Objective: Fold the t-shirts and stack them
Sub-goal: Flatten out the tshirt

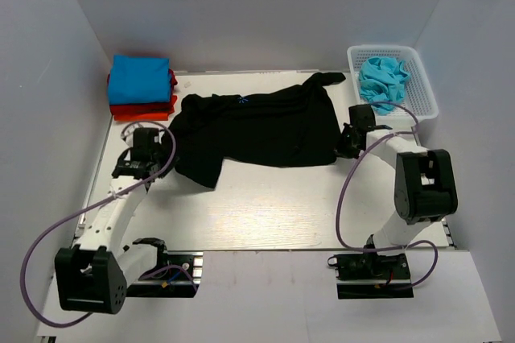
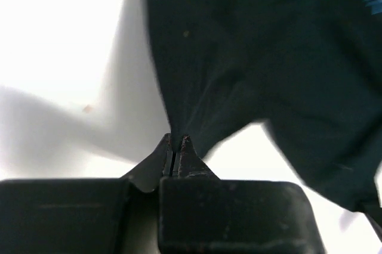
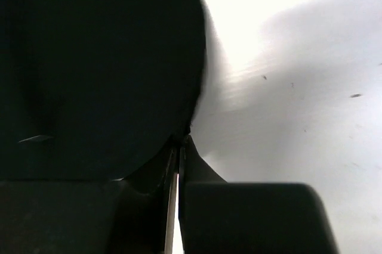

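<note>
**A:** Any writing to read on the clothes?

**B:** Only a small blue tag [image 1: 241,101] at the neck of the black t-shirt [image 1: 257,130], and it is too small to read.

**A:** Where does that shirt lie?

**B:** It is rumpled and spread across the far middle of the table [image 1: 273,206], neck toward the back, with one sleeve reaching toward the basket [image 1: 424,93]. It sits between the two arms.

**A:** And the left gripper?

**B:** The left gripper [image 2: 173,141] is at the shirt's left edge, near a sleeve. Its fingertips are pressed together with a fold of black cloth caught between them, and the cloth rises from the tips in a taut ridge.

**A:** The right one?

**B:** The right gripper [image 3: 181,142] is at the shirt's right edge. Its tips are closed too, pinching the black cloth where the edge meets them. The shirt fills the left half of that wrist view, with bare table on the right.

**A:** What about the other shirts?

**B:** A folded blue t-shirt [image 1: 138,77] lies on top of folded red cloth [image 1: 145,108] in the far left corner, just beside the black shirt's left shoulder. A turquoise t-shirt [image 1: 383,81] is crumpled inside the basket at the far right.
</note>
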### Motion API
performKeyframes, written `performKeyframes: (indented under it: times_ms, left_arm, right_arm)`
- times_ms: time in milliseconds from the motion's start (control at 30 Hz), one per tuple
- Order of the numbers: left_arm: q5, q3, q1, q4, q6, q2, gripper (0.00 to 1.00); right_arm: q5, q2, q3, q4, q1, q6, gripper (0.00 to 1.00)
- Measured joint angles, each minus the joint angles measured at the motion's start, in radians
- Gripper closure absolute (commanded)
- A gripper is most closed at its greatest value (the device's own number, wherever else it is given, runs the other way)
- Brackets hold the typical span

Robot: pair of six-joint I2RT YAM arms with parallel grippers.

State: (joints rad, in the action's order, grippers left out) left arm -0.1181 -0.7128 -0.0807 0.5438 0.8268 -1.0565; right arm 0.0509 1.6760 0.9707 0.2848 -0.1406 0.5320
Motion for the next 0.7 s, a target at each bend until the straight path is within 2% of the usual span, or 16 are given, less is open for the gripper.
performKeyframes:
  times_ms: [167,300,467,700]
  left_arm:
    - [-0.022,-0.256,-0.007,0.055,-0.042,0.061,1.00]
    - [-0.060,-0.493,-0.011,0.084,-0.071,0.101,1.00]
    - [-0.126,-0.813,-0.011,0.124,-0.121,0.124,1.00]
    - [-0.179,-1.310,-0.013,0.195,-0.220,0.097,1.00]
  right_arm:
    - [0.024,-0.227,0.080,0.020,-0.001,-0.052,1.00]
    - [0.047,-0.413,0.311,0.056,-0.001,-0.127,1.00]
    - [0.062,-0.497,0.681,0.143,-0.001,-0.204,1.00]
    - [0.104,-0.631,0.931,0.286,-0.001,-0.273,1.00]
